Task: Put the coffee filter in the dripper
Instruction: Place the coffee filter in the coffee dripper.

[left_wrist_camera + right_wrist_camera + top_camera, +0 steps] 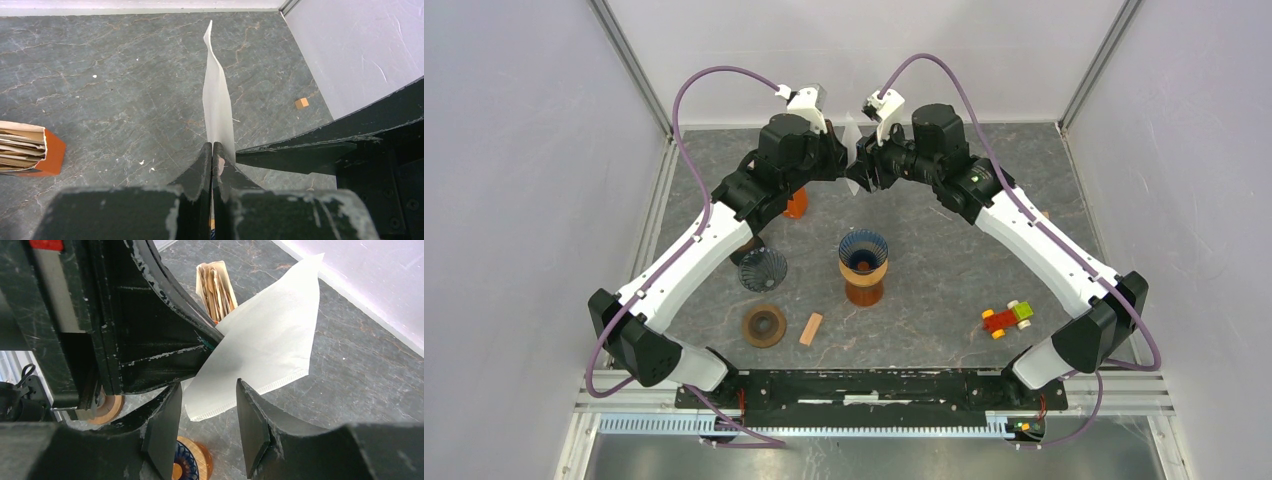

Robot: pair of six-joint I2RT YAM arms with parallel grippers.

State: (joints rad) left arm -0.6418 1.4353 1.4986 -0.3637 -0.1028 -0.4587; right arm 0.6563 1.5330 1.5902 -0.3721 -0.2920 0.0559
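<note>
Coffee filter [218, 100]: white paper, folded flat, held on edge in the air over the far middle of the table [944, 300], well behind the blue dripper [863, 250] on its wooden stand. Left claw [212, 148] is pinched tight on the filter's lower edge. Right claw [207, 386] is partly open, its jaws either side of the filter's bottom corner with no grip seen. An orange box of spare filters [35, 150] stands nearby.

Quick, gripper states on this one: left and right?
Left gripper: closed on the thin white paper coffee filter.
Right gripper: open, fingers either side of the filter's lower edge, not gripping.
</note>
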